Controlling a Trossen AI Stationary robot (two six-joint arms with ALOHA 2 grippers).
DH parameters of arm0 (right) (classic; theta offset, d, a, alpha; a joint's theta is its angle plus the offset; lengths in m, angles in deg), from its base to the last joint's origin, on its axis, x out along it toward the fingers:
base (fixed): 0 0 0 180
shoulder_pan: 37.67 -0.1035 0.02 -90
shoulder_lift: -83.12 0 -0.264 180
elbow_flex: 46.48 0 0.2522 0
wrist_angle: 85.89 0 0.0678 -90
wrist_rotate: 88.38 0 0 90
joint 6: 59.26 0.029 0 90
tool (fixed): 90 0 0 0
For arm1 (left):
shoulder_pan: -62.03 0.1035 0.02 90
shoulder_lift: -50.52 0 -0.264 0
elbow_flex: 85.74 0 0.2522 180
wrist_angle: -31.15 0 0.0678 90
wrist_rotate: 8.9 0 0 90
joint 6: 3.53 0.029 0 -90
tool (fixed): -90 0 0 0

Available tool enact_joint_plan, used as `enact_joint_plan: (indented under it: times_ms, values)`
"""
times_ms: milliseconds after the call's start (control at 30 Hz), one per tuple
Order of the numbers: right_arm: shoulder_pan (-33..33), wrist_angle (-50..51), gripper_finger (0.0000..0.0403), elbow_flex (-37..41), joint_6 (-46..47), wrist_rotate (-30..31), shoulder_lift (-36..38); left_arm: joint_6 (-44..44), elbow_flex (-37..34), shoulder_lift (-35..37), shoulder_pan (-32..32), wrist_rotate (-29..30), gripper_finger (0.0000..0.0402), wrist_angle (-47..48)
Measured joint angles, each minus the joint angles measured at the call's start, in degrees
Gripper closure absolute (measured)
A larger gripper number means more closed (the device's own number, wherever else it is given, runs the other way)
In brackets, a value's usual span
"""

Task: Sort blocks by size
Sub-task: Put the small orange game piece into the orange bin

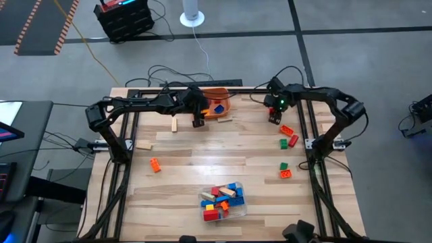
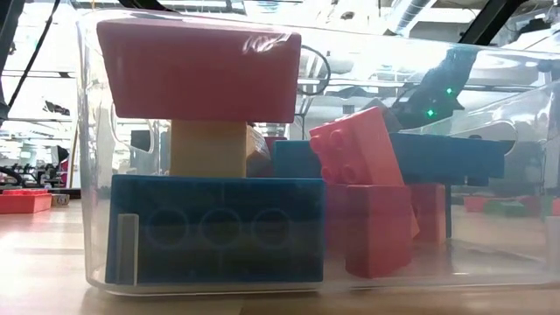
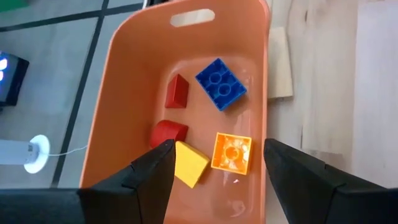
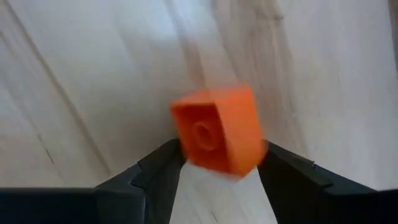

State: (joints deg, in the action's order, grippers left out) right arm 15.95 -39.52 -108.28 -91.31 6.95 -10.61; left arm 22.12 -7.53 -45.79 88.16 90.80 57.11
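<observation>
Orange bowl (image 3: 124,93) under spread left hand (image 3: 214,168) | right hand (image 4: 217,165) open around orange block (image 4: 219,129)

free: bare worktop (image 1: 202,158) mid-span, between orange bowl (image 1: 217,106) and clear tub (image 1: 223,200) | blocked: bowl at far edge with left gripper (image 1: 198,121) beside it; tub of blocks (image 1: 221,200) near front edge | right side: loose blocks (image 1: 288,137) scattered below right gripper (image 1: 273,119) | left side: orange block (image 1: 155,165), tan block (image 1: 144,145)
</observation>
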Motion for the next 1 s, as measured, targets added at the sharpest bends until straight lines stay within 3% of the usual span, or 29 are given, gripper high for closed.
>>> enact_joint_plan:
  times_ms: [133,400,533,667,867,1000]
  values:
    - [-0.1,0.4,0.0185,-0.6,0.0,0.1,-0.2,0.2,0.0,0.0,0.1,0.0,0.0164,0.5]
    - [-3.0,2.5,0.0276,-2.7,0.8,0.6,-0.3,1.0,0.0,0.0,0.1,0.0,0.0164,0.5]
    - [-4.0,6.1,0.0287,-4.7,3.7,1.5,-0.3,1.0,0.0,0.0,0.1,0.0,0.0164,1.3]
    - [-4.0,8.6,0.0255,-7.4,11.1,1.2,-0.3,0.9,0.0,0.0,0.1,0.0,0.0164,2.0]
    - [-4.0,7.5,0.0148,-8.5,27.5,0.9,-0.3,0.7,0.0,0.0,0.1,0.0,0.0164,2.6]
    - [-4.8,7.4,0.0085,-8.5,32.4,0.8,-0.3,0.8,0.0,0.0,0.1,0.0,0.0164,2.6]
